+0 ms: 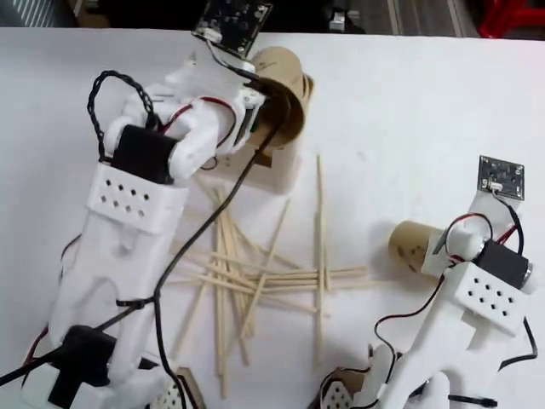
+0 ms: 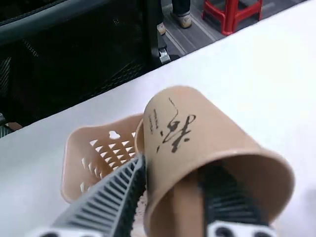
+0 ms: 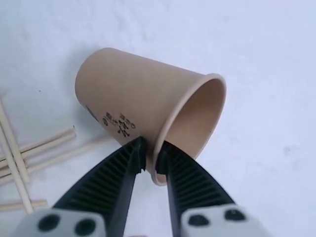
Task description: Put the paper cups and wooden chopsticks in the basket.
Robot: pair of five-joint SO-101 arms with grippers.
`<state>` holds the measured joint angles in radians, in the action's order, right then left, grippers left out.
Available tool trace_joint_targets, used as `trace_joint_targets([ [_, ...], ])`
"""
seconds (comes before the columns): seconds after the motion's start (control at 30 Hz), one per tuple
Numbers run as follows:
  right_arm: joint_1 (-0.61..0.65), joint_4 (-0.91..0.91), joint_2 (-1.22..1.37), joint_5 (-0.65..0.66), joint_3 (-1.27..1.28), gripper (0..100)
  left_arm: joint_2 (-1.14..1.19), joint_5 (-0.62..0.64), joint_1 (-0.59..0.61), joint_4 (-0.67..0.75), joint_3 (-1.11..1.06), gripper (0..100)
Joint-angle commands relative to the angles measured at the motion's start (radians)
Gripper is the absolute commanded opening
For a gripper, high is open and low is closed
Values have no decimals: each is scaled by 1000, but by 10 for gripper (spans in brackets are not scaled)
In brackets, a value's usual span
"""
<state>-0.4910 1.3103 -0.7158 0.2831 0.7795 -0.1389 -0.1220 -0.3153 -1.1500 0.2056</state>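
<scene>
Left gripper (image 2: 175, 177) is clamped on the rim of a paper cup (image 2: 197, 138), one finger inside and one outside, tilted just above the basket (image 2: 84, 148). It's a thin pinch, so on release the cup could catch the wall and roll out. Right gripper (image 3: 152, 148) nips the rim of the second cup (image 3: 133, 94), tipped sideways; that rim may crumple or slip. Wooden chopsticks (image 1: 255, 277) lie criss-crossed on the table (image 1: 409, 111) between the arms, and the left arm crowds the basket.
</scene>
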Motion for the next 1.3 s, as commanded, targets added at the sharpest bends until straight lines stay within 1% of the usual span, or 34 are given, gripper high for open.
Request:
trace_joint_targets([
  [0.0,2,-10,4,12,2,19,1,46,-94,78,40,244],
  [0.1,4,-10,4,12,2,19,10,48,-73,153,40,244],
  [0.27,4,-10,4,12,2,19,114,49,-50,293,61,244],
  [0.33,4,-10,4,12,2,19,163,49,-41,315,86,244],
  [0.4,4,-10,4,12,2,19,200,49,-35,307,123,244],
  [0.5,4,-12,4,12,2,19,211,49,-12,262,186,244],
  [0.73,4,-12,4,12,2,19,209,49,90,133,322,244],
  [0.87,4,-12,4,12,2,19,209,51,128,34,414,244],
  [1.07,4,-13,4,12,2,19,208,46,134,-158,574,244],
  [1.27,4,-10,4,14,-41,19,208,41,191,-428,801,244],
])
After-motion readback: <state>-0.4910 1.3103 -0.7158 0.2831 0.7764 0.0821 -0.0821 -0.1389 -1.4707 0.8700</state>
